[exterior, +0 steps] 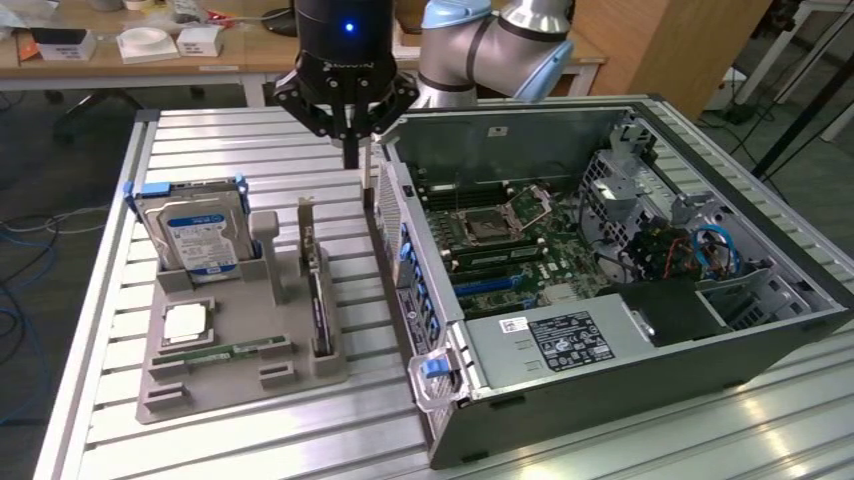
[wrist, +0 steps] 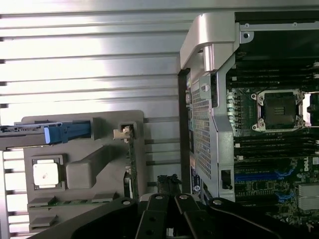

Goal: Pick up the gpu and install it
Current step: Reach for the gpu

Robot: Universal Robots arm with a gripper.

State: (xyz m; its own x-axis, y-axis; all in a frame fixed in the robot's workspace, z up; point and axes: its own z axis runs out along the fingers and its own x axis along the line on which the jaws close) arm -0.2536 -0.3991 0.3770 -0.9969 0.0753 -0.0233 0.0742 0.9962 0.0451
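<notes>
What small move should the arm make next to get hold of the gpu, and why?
Probably a short sideways shift toward the exterior view's left, to bring the pincer over the gpu. The pincer hangs above the gap between the grey tray and the computer case, while the gpu stands on edge in the tray, untouched.

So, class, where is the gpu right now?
In the exterior view's left half, the gpu stands on edge in the grey tray, along its side nearest the open computer case.
</notes>
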